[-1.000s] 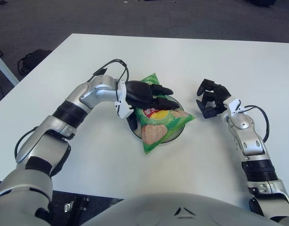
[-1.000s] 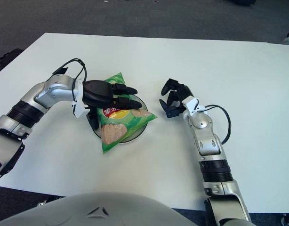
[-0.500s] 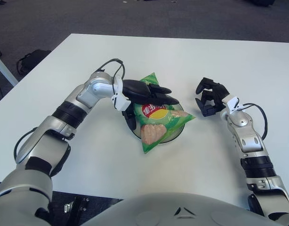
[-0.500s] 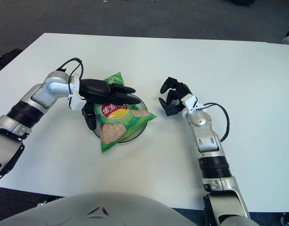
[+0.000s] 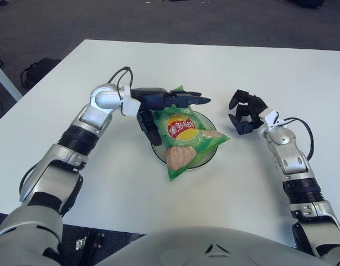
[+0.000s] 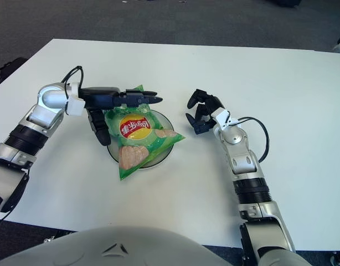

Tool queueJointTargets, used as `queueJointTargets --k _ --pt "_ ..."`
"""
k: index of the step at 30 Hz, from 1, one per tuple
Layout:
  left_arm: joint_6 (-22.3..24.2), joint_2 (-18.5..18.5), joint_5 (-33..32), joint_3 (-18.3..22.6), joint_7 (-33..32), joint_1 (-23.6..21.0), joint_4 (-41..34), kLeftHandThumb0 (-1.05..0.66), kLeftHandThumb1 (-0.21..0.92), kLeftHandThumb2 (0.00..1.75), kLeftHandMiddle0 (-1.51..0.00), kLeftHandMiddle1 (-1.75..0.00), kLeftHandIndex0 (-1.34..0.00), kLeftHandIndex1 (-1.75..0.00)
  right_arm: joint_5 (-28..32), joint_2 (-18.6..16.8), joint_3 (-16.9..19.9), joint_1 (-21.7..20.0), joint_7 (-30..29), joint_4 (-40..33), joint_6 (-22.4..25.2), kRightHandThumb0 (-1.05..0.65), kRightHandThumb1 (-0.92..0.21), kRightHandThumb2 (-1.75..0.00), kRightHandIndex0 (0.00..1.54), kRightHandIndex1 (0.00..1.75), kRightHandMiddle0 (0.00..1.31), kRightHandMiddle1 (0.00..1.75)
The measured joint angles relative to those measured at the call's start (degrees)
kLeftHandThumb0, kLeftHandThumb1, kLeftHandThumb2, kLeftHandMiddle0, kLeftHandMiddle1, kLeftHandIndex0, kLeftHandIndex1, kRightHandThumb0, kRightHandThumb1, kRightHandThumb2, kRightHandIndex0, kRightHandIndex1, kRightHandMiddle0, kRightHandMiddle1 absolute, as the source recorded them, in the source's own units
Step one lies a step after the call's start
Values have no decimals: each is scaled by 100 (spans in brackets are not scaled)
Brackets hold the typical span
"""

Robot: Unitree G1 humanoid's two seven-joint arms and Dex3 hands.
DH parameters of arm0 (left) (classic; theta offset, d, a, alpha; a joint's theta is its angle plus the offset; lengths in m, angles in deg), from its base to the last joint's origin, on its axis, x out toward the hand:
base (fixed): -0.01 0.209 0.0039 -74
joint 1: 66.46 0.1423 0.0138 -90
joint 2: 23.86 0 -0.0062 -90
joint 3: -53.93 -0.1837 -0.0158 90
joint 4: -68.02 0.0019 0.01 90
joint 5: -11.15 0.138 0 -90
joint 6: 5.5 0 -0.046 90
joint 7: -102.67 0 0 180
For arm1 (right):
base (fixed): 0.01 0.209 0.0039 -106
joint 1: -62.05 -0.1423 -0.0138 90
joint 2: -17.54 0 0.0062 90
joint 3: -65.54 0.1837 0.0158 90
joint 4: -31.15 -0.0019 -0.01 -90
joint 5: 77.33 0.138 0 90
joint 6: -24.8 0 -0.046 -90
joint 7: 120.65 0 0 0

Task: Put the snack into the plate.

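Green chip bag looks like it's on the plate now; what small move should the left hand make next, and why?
Probably draw the left hand back toward the robot's left, clear of the dish. The green snack bag lies across the round plate and the open fingers hold nothing, hanging just over the bag's far end. The right hand sits idle beside the plate.

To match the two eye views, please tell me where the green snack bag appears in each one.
Left eye view: snack bag lies just right of centre, on the plate.
Right eye view: snack bag lies left of centre, on the plate.
Shared landmark: the left hand open over the bag's far end.
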Motion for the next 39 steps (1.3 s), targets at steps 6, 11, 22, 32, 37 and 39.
queueJointTargets --k 6,11,22,32,37,39 --pt "341 98 -266 284 300 -4 155 -102 91 24 0 0 0 0 -87 19 -54 -4 -32 125 -304 -1 -26 -136 71 166 40 175" --pt "1011 116 -854 619 733 -29 98 -99 88 20 0 0 0 0 -119 21 -84 -20 -36 207 -448 -1 -27 -135 71 165 39 175" --pt "1848 787 -1614 1679 272 338 53 -105 92 57 0 0 0 0 34 -11 -35 -28 39 233 -434 -1 -29 -133 69 165 38 175" --pt "2295 722 -822 2302 -1147 506 1007 -105 92 74 0 0 0 0 160 0 57 -18 116 276 -428 -1 -28 -134 70 163 39 175" --pt "1829 876 -492 2400 -1220 -70 2228 -105 92 69 0 0 0 0 159 1 35 -69 137 301 -428 -1 -29 -132 71 161 39 175" --pt "1522 906 -434 2486 -1227 -257 2638 -105 92 64 0 0 0 0 159 -4 25 -90 153 312 -428 -1 -29 -131 71 160 39 175"
